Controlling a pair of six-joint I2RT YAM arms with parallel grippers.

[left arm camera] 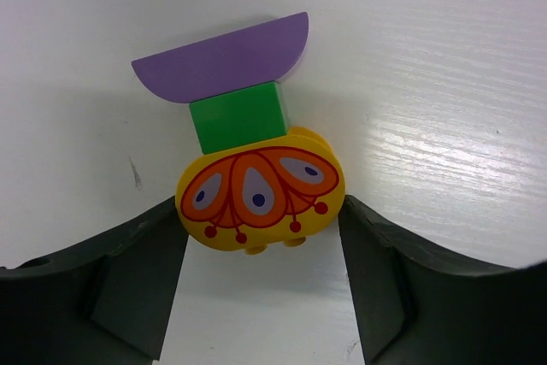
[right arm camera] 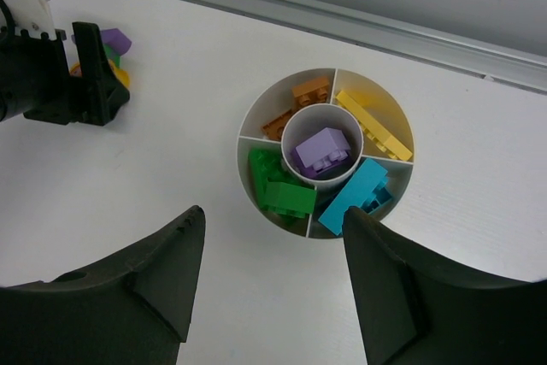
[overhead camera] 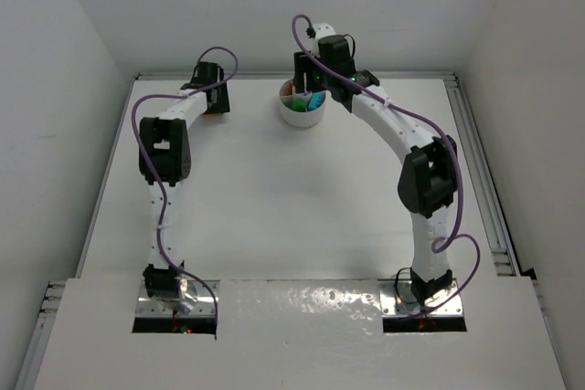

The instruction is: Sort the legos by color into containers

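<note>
In the left wrist view a yellow lego (left arm camera: 261, 198) with an orange pattern lies on the table, joined to a green lego (left arm camera: 238, 117) and a purple half-round lego (left arm camera: 226, 57). My left gripper (left arm camera: 261, 215) is closing its fingertips on the yellow lego's sides. The round white dish (right arm camera: 256, 203) holds orange (right arm camera: 303, 100), yellow (right arm camera: 373, 126), teal (right arm camera: 355, 198) and green (right arm camera: 282, 190) legos in separate wedges, and a purple one (right arm camera: 320, 150) in its centre cup. My right gripper (right arm camera: 273, 215) hangs open and empty above the dish (overhead camera: 303, 114).
A metal rail (right arm camera: 342, 14) runs along the table's far edge behind the dish. The left gripper (right arm camera: 81, 83) with its legos sits to the dish's left, seen from the right wrist. White walls enclose the table on three sides.
</note>
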